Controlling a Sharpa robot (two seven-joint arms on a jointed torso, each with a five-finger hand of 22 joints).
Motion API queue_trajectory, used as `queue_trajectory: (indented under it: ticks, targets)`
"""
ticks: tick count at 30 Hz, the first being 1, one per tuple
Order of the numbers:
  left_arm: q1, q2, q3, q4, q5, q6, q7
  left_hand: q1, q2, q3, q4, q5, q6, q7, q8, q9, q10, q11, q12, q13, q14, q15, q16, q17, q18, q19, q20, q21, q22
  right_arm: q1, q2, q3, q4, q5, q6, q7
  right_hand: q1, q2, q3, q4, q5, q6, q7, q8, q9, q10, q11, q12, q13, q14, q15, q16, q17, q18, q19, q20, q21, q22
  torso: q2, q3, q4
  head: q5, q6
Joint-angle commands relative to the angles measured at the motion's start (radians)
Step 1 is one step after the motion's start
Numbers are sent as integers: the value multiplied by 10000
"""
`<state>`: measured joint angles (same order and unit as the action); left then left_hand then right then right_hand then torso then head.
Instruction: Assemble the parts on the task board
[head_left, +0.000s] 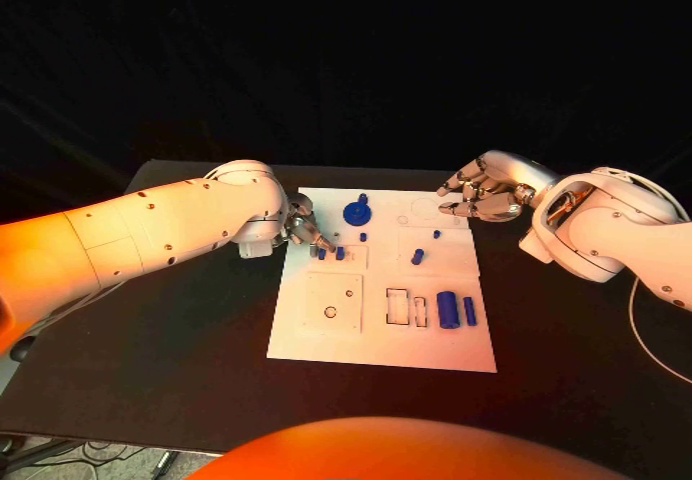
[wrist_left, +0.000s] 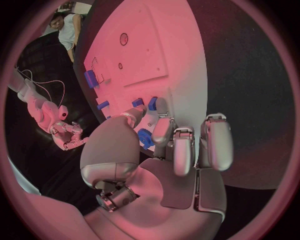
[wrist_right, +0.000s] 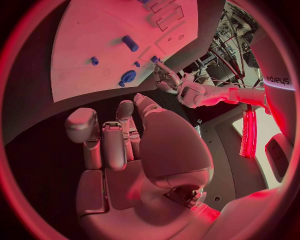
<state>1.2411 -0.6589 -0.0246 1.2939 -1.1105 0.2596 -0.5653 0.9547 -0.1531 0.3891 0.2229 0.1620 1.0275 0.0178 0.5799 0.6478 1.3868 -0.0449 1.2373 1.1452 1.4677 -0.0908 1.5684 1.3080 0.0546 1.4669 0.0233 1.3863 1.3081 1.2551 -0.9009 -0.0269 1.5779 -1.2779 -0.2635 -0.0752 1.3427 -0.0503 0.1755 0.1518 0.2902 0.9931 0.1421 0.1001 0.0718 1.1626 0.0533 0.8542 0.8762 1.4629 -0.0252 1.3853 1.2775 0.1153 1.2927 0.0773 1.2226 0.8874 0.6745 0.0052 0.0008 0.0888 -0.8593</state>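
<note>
You've got the black table (head_left: 173, 340) under everything, and lying flat on its middle is the white task board (head_left: 332, 335), its long side running away from you.

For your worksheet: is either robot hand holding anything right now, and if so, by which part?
Right hand holds nothing. Left hand is above small blue parts; a hold cannot be told.

L hand (head_left: 300, 228) hold cannot be told; R hand (head_left: 488, 192) empty, fingers apart
</note>
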Motion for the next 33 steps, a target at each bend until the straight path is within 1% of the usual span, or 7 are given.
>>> queue_trajectory:
  ticks: [1,9,12,16,20,27,33]
  targets:
    - [7,-153,75,187,130,-910,276,-72,30,-414,169,-39,35,-10,-66,-14,65,-35,7,-5,1031,-84,24,2628,-73,230,-101,37,1315,-6,-1,1,0,-23,98,51,102,-33,19,29,29,-75,15,61,-11,71,-15,54,-2,487,-5,-45,-4,99,-66,7,-66,-9,2,14,1,-14,-5]
    - [107,-525,237,494,666,-1944,807,225,253,-1414,577,5,-230,65,-166,-12,-399,17,-672,-784,1031,-73,24,2628,10,81,-102,-327,1092,-6,-16,1,-11,-22,97,48,97,-40,21,41,36,-77,17,62,-12,53,-13,29,-29,485,-5,-54,-15,103,-76,7,-82,-36,4,8,8,-39,14]
    - [144,-564,258,484,1254,-2518,1470,524,327,-1774,647,25,-728,246,-317,-63,-1455,201,-2103,-2389,944,50,-152,2339,279,-482,-23,-1538,280,-6,-15,1,-14,-22,95,47,97,-40,21,41,36,-77,17,62,-12,53,-13,29,-29,485,-5,-54,-15,103,-76,7,-82,-36,2,15,2,-46,28]
    - [163,-482,242,391,1685,-2972,2502,1587,467,-2026,433,29,-1892,845,-867,-439,-3712,861,-4303,-4416,-574,602,-2668,-974,1055,-2784,333,-5935,-2574,-6,-8,1,-18,-22,91,48,97,-40,21,41,36,-77,17,62,-12,53,-13,29,-29,485,-5,-54,-15,103,-76,7,-82,-36,-1,9,-2,-58,40]
    - [150,-253,119,247,1234,-3216,3813,3647,486,-1522,-410,44,-2533,1376,-1664,-1250,-5178,1350,-5843,-5545,-3498,1074,-6780,-5210,1109,-4148,802,-8108,-3949,-7,3,1,-24,-22,81,53,99,-44,25,45,42,-79,17,63,-12,54,-14,32,-28,486,-5,-54,-13,101,-71,7,-78,-26,3,5,1,-84,73]
    - [-60,238,-84,-59,-566,-3950,5622,5137,193,-630,-1247,-265,-1650,1370,-3250,-3256,-4540,1435,-8095,-8316,-3482,1160,-8227,-6644,1252,-3990,1051,-9284,-4991,-9,26,1,-35,-22,82,64,105,-40,32,48,49,-80,16,63,-12,47,-15,23,-38,482,-5,-66,-31,105,-80,7,-90,-48,10,2,-13,-141,141]
    - [-200,594,-173,-404,-1889,-4268,5861,5100,157,-694,-1455,-290,-1121,1283,-3726,-3885,-4331,1425,-8803,-9311,-3066,1097,-8235,-6921,1289,-3609,967,-9334,-5109,-11,34,0,-36,-22,90,71,105,-40,32,48,49,-80,16,63,-12,47,-15,23,-38,482,-5,-66,-31,105,-80,7,-90,-48,6,17,-5,-169,158]
